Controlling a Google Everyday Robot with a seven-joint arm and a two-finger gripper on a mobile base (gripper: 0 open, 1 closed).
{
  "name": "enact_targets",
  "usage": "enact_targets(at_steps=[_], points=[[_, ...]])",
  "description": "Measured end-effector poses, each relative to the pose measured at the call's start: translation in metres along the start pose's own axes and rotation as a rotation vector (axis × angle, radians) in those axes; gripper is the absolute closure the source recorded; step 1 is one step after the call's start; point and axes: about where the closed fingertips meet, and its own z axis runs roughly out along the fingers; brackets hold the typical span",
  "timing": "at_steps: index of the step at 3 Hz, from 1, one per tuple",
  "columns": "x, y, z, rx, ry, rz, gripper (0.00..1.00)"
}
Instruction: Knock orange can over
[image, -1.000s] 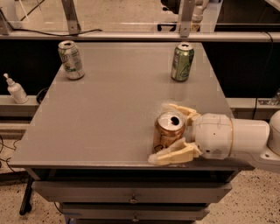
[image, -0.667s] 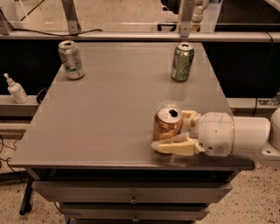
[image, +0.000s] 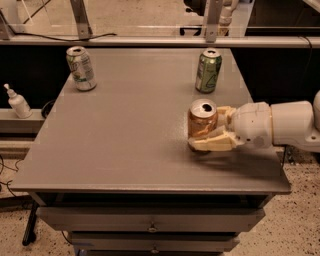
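Observation:
The orange can (image: 201, 121) stands upright near the right side of the grey table (image: 125, 140), its silver top and pull-tab opening facing up. My gripper (image: 207, 130) reaches in from the right on a white arm (image: 280, 125). Its pale fingers (image: 212, 144) sit on either side of the can: one lies across the can's lower front, the other is behind its right side. The gripper is shut on the can, and the can's base shows below the near finger.
A white-and-green can (image: 81, 67) stands at the table's far left corner and a green can (image: 208, 70) at the far right. A white pump bottle (image: 17, 102) sits on a ledge to the left. Drawers (image: 150, 220) are under the table's front edge.
The fingers have closed in from a wide spread onto the orange can. The can and gripper have moved away from the table's front edge, toward the green can.

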Motion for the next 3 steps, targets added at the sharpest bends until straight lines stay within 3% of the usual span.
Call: enact_targets(at_steps=[1, 3], points=[[-0.003, -0.033, -0.002, -0.033, 0.147, -0.075, 1.0], [-0.013, -0.07, 0.007, -0.093, 0.448, -0.247, 1.0]])
